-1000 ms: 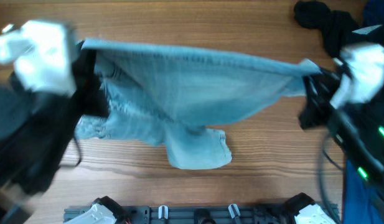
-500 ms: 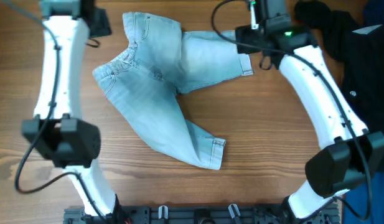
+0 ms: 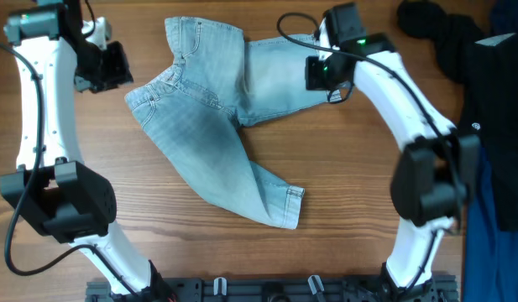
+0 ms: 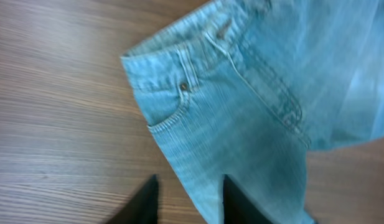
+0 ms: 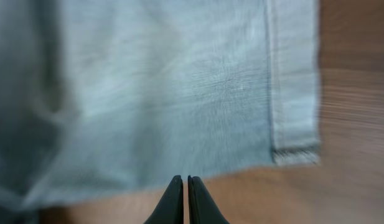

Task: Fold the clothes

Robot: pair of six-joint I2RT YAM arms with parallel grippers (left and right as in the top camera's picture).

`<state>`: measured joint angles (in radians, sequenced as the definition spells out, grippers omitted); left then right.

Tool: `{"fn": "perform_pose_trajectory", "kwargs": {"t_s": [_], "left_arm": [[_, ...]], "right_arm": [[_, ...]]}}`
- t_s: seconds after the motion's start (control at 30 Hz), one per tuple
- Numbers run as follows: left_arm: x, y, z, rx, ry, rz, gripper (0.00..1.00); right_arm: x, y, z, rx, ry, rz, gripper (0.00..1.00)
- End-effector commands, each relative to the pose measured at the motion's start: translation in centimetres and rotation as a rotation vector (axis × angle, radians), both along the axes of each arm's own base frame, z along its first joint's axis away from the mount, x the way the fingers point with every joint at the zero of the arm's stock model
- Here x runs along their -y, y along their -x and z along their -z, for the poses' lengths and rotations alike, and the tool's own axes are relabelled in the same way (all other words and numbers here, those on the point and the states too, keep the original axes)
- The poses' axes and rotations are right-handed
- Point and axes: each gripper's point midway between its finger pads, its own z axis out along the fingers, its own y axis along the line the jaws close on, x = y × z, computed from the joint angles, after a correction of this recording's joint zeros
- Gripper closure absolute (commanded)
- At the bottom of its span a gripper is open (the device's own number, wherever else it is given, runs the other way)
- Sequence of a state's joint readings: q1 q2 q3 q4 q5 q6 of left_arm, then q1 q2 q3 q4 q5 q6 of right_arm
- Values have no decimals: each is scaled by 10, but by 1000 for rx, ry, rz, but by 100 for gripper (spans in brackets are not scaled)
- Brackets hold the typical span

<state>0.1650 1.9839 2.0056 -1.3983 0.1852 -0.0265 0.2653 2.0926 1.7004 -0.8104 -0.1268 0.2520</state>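
Overhead, the faded denim jeans (image 3: 210, 138) are seen spread flat on the wood-grain table (image 3: 359, 218), the waistband to the left and the two cuffed legs splayed in a V. The left gripper (image 3: 107, 67) is held just beside the waistband, the right gripper (image 3: 319, 74) at the far leg's hem.

At the left wrist, the dark fingers (image 4: 147, 202) are parted with nothing gripped, above a riveted pocket (image 4: 173, 106) of ribbed twill.

At the right wrist, the fingers (image 5: 174, 200) are pressed together, empty, over the stitched hem (image 5: 294, 93).
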Motion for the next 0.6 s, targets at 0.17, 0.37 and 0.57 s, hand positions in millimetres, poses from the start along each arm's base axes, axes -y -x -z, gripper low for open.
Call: {"fn": "perform_pose_trajectory", "kwargs": {"t_s": [0.17,0.37,0.57], "left_arm": [[17,2,2,-1,32,51,74],[23,-5,-1,30,59,65,46],[30,1,23,-13,42,110,36]], "right_arm": [[49,-1,126,-191,108,208,96],[142,50,133,-454,135,435,96],[101,18,36,-225,-115,199,86]]}}
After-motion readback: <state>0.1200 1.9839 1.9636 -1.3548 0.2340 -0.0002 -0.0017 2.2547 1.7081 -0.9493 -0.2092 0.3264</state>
